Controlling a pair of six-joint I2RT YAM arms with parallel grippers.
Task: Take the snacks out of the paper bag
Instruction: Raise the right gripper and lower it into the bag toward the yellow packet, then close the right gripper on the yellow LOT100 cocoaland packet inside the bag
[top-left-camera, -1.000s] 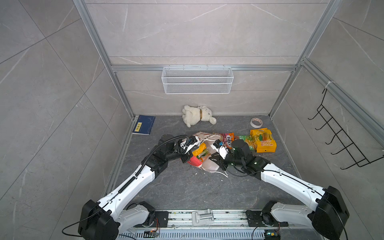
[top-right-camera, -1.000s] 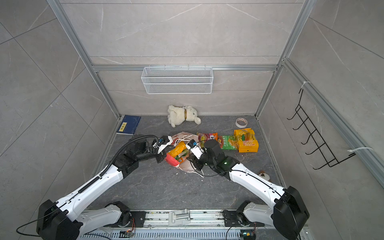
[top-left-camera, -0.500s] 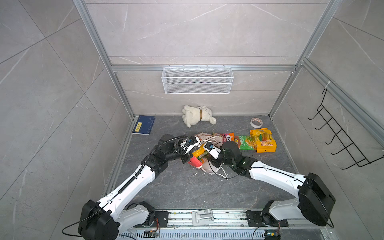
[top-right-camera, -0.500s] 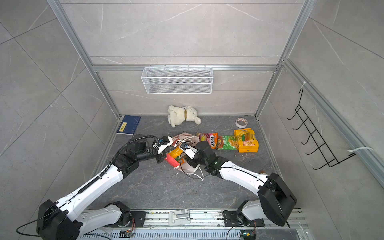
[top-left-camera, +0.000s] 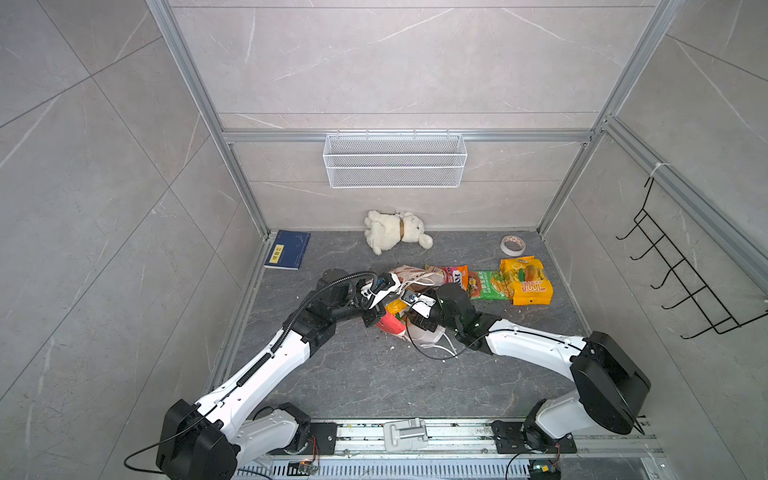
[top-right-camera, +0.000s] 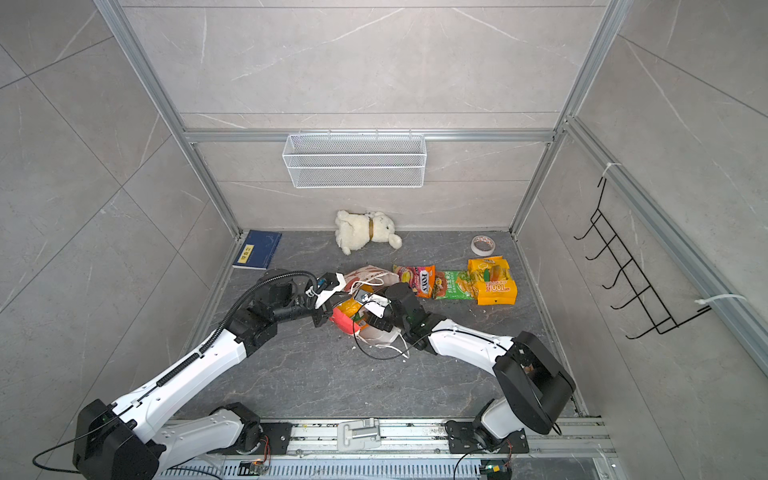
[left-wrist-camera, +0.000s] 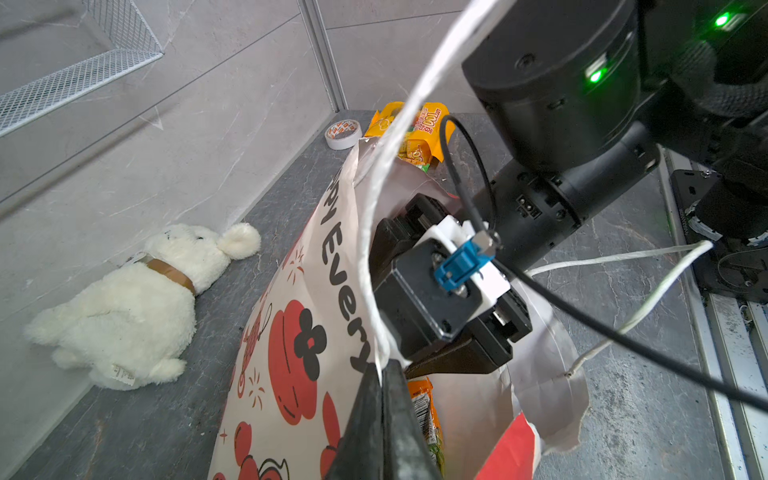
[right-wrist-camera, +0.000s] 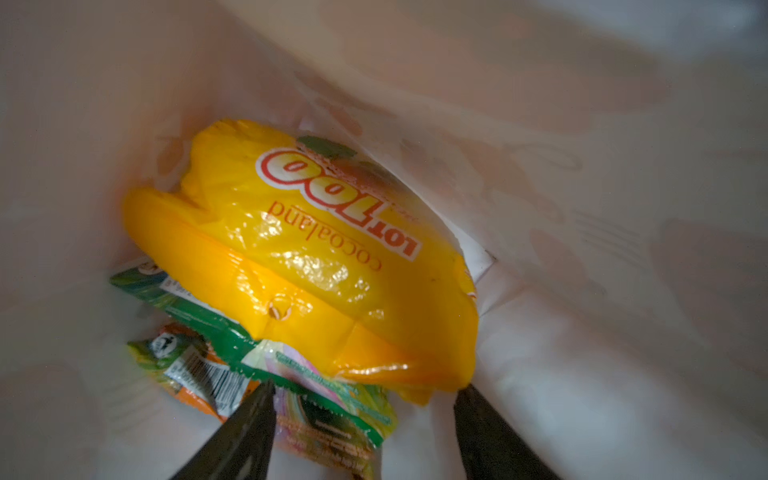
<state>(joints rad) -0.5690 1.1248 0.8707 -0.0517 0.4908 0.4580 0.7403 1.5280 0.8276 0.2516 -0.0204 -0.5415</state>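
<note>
Across the dark grey, marble-veined tabletop (top-left-camera: 365, 382), the paper bag (top-left-camera: 415, 275) slumps near the middle between the two arms. Three sides of the cell are closed in by pale grey tiled walls (top-left-camera: 395, 62) framed by aluminium posts (top-left-camera: 232, 166).

A white wire basket (top-left-camera: 395, 162) hangs on the back wall and a black hook rack (top-left-camera: 681, 282) on the right one. Along the back edge lie a blue book (top-left-camera: 288, 250), a white plush toy (top-left-camera: 395, 230) and a tape roll (top-left-camera: 512, 245). A metal rail (top-left-camera: 405, 434) runs along the front.

To the right of the bag, already out on the table, are the FOX packet (top-left-camera: 451, 274), a loose green packet (top-left-camera: 486, 284) and, overlapping it, yellow-orange packets (top-left-camera: 525, 280).

The left gripper (left-wrist-camera: 382, 368) has its jaws pinched together on the bag's rim, beside a white cord handle (left-wrist-camera: 365, 266).

The right gripper (right-wrist-camera: 368, 386) is inside the bag with its jaws spread wide and nothing between them. Its fingertips are at the near edge of a yellow LOT 100 packet (right-wrist-camera: 316, 249). That packet lies over a green-edged packet (right-wrist-camera: 199, 316) and an orange barcode packet (right-wrist-camera: 199, 374).
</note>
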